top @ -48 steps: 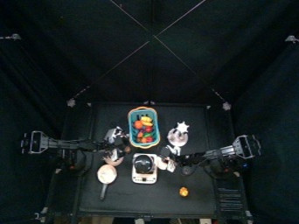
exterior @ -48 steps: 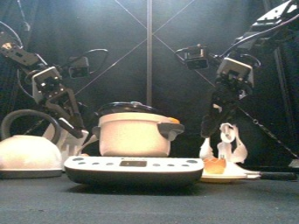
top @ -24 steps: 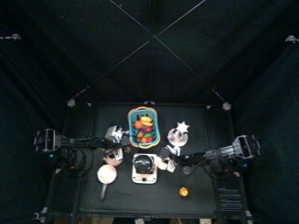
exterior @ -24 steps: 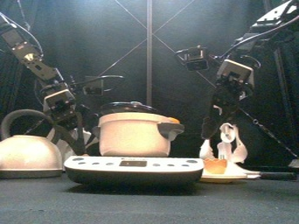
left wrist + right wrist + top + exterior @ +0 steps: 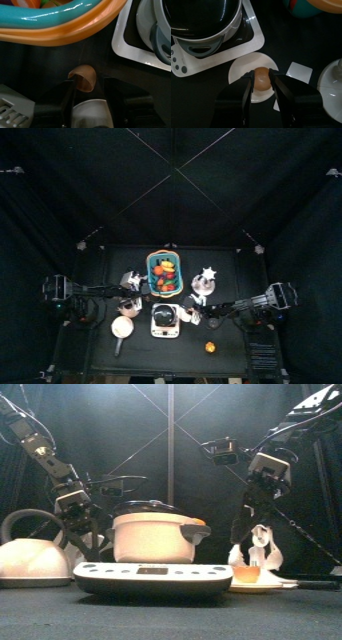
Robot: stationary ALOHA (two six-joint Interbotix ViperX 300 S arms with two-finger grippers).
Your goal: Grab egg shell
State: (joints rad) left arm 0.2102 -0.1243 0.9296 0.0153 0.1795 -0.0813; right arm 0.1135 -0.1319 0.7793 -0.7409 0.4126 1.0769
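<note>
The egg shell, a brown half shell, lies on the black table beside the basket. It shows only in the left wrist view. My left gripper is low over it, one jaw on each side, still open, with a gap showing on one side. From above, the left gripper sits left of the scale, and from the front it is behind the kettle. My right gripper is open just above another brown egg shell resting on a small white plate.
A teal and orange basket of fruit stands at the back middle. A white scale carrying a lidded pot is at the front, with a white kettle to its left. A small orange item lies front right.
My left arm has come forward and down toward the table, and its jaws have narrowed around the egg shell. The right arm has not moved.
</note>
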